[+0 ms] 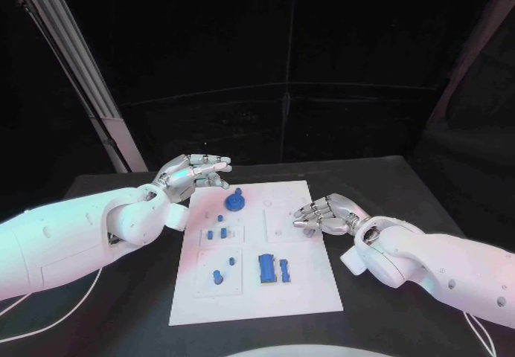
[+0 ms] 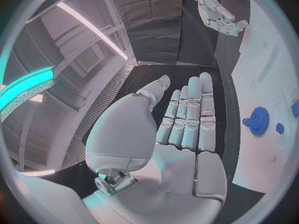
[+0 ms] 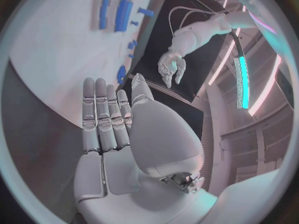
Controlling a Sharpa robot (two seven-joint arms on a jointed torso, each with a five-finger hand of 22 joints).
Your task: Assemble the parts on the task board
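Note:
The white task board (image 1: 306,294) lies in the middle of the black table. A blue gear (image 1: 234,199) stands near its far edge, also seen as the blue gear (image 2: 258,119) in the left wrist view. Two long blue blocks (image 1: 272,268) lie side by side nearer me, with small blue pegs (image 1: 218,277) to their left. My left hand (image 1: 193,172) hovers over the board's far left corner, its fingers (image 2: 189,115) straight and holding nothing. My right hand (image 1: 325,216) hangs over the board's right edge, its fingers (image 3: 104,115) extended and its palm bare.
More small blue pieces (image 1: 218,233) sit in the board's left column. Black table (image 1: 418,186) surrounds the board on all sides. A white cable (image 1: 43,316) trails along the table at the near left. A slanted metal post (image 1: 97,104) rises behind the left arm.

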